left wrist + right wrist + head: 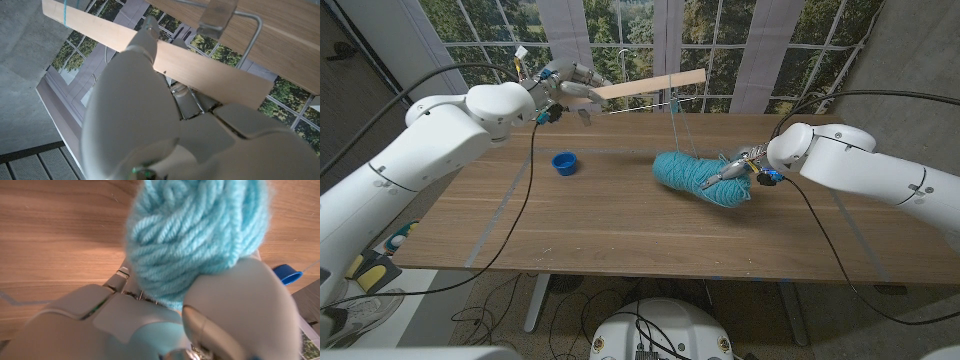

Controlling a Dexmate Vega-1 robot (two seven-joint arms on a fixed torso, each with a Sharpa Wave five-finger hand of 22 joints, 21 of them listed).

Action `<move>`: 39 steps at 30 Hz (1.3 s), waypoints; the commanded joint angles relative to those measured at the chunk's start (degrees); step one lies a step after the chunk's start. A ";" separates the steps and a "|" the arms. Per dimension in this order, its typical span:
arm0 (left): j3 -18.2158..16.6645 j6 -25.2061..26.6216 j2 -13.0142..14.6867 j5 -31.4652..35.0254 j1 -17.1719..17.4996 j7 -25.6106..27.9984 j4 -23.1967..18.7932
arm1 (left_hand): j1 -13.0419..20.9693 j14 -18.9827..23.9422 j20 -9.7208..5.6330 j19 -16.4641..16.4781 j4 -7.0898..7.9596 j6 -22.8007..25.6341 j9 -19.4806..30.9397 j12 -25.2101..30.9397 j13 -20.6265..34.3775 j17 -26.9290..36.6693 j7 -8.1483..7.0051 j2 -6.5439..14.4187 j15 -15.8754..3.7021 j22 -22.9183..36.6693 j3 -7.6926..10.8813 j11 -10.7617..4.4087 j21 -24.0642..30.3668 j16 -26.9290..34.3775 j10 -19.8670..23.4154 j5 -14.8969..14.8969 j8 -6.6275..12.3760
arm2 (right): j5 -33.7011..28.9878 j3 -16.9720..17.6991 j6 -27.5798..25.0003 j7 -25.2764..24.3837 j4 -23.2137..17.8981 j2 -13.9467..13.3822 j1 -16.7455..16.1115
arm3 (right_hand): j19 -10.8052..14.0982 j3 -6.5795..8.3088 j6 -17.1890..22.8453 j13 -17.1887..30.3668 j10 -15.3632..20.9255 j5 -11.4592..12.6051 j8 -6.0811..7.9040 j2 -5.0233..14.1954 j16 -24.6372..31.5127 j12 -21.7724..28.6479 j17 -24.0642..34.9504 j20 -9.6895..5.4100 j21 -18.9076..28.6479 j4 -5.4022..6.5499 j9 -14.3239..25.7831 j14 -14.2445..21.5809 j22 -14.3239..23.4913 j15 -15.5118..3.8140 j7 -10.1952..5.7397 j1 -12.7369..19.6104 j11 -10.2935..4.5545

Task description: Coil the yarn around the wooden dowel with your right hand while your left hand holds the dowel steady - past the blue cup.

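Observation:
My left hand grips one end of a flat wooden dowel and holds it in the air over the table's far edge. In the left wrist view the dowel crosses above the hand, with a turquoise strand around its far end. That thin strand drops to the turquoise yarn skein held above mid-table. My right hand holds the skein's right end; its fingers press into the yarn. The blue cup stands left of the skein.
The wooden table has bare room in front of and to the left of the skein. The blue cup shows beyond the yarn in the right wrist view. Tall windows stand behind the table.

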 commanded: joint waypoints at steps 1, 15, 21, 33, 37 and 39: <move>-1.57 -2.25 1.55 -2.25 1.93 -2.46 -0.05 | 2.93 3.07 -7.71 0.21 2.27 2.23 0.24 -0.10 0.23 0.27 2.14 3.50 -3.66 0.23 2.56 -0.01 0.23 0.09 0.31 0.55 0.19 | 7.59 6.87 10.36 -8.72 10.38 3.04 -4.94 | -0.11 -0.58 4.29 7.27 1.15 -0.29 0.49 17.91 1.02 0.91 0.43 -0.77 0.56 0.19 0.63 0.38 0.26 -5.78 -3.00 17.13 -0.09; -3.70 -7.25 5.36 -5.29 4.71 -9.16 0.57 | 2.89 2.97 -7.73 0.08 2.27 2.23 0.24 -0.18 0.31 0.43 2.17 3.50 -3.76 0.21 2.76 -0.08 0.24 -0.04 0.24 0.56 0.17 | 5.59 11.29 24.21 -19.33 16.70 8.66 -7.35 | -0.21 -1.24 4.41 7.83 1.07 -0.69 0.88 18.23 2.49 1.18 0.50 -0.73 1.10 -0.18 1.45 0.06 0.35 -5.93 -3.20 17.04 -0.52; -3.76 -7.65 6.57 -5.85 5.29 -10.40 0.86 | 2.86 3.03 -7.71 0.08 2.28 2.03 0.24 -0.20 0.36 0.46 2.18 3.50 -3.67 0.21 2.82 -0.02 0.28 -0.04 0.19 0.55 0.09 | 4.25 13.26 28.98 -24.06 17.98 10.77 -8.89 | -0.26 -1.44 4.52 7.62 1.22 -0.78 0.83 18.39 3.02 1.09 0.54 -0.73 1.29 -0.24 1.42 -0.17 0.35 -6.13 -3.53 16.98 -0.85; -0.40 -6.85 8.72 -5.57 2.35 -16.40 3.85 | 2.66 2.93 -7.65 0.00 2.39 1.93 0.29 -0.26 0.42 0.56 2.09 3.52 -3.76 0.21 2.89 -0.06 0.32 -0.14 0.08 0.54 0.08 | 0.72 16.15 37.18 -31.27 17.89 13.55 -11.80 | -0.51 -1.71 4.48 7.65 0.88 -0.77 0.63 18.27 2.99 0.97 0.53 -0.54 1.55 -0.03 1.32 -0.44 0.30 -6.61 -4.08 16.93 -0.95; -0.09 -5.74 9.36 -4.71 2.38 -15.28 3.51 | 2.65 2.93 -7.66 -0.05 2.38 1.77 0.30 -0.28 0.47 0.59 2.24 3.54 -3.76 0.20 2.94 0.01 0.31 -0.16 0.01 0.54 0.03 | -0.22 17.31 40.72 -33.18 17.97 14.33 -13.10 | -0.51 -1.71 4.54 7.71 0.44 -0.66 0.52 18.21 2.28 0.83 0.18 -0.45 1.66 0.17 1.15 -0.61 0.24 -6.78 -4.55 17.03 -1.44; 0.33 -5.28 9.66 -4.44 1.95 -15.75 3.70 | 2.68 2.81 -7.67 -0.07 2.36 1.72 0.32 -0.33 0.42 0.62 2.12 3.56 -3.76 0.20 2.98 -0.05 0.31 -0.20 -0.01 0.55 0.03 | -0.59 17.95 42.47 -34.13 18.04 14.75 -13.85 | 0.04 -1.80 4.46 7.39 0.21 -0.58 0.32 18.09 1.58 0.54 -0.35 -0.40 1.94 0.39 0.90 -0.68 0.19 -6.65 -4.73 17.01 -1.39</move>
